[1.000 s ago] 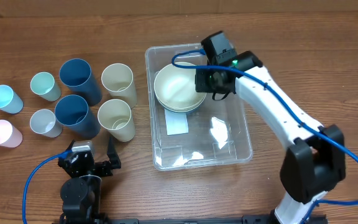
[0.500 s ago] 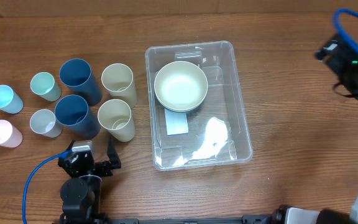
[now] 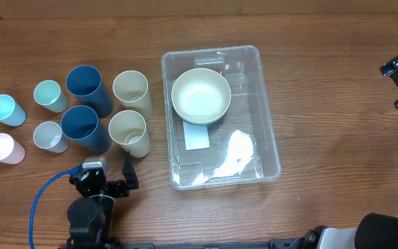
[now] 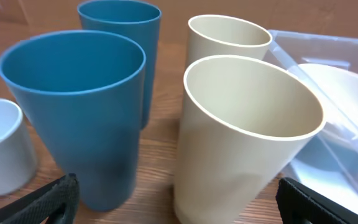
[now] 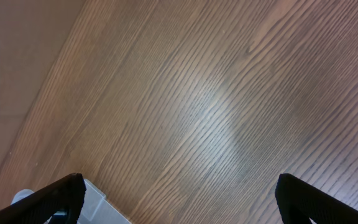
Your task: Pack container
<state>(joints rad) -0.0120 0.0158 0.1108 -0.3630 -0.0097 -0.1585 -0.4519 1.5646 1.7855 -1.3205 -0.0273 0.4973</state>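
The right arm is pulling well away from the container (image 3: 264, 90) it was reaching into a second ago, and is now hanging at the right edge of the frame over bare bench (image 3: 337, 69). Its pincer (image 5: 179, 199) is released and carrying nothing. The container is sitting mid-frame, a cream bowl (image 3: 200, 95) resting on another bowl in its upper half, so I'd say more than one item is packed. At lower left, the left pincer (image 4: 179, 202) is gaping towards a cream cup (image 4: 247, 137) and a blue cup (image 4: 73, 112).

Two blue cups (image 3: 83, 83), two cream cups (image 3: 130, 88) and four small pastel cups (image 3: 1, 108) stand on the wooden table (image 3: 323, 69).
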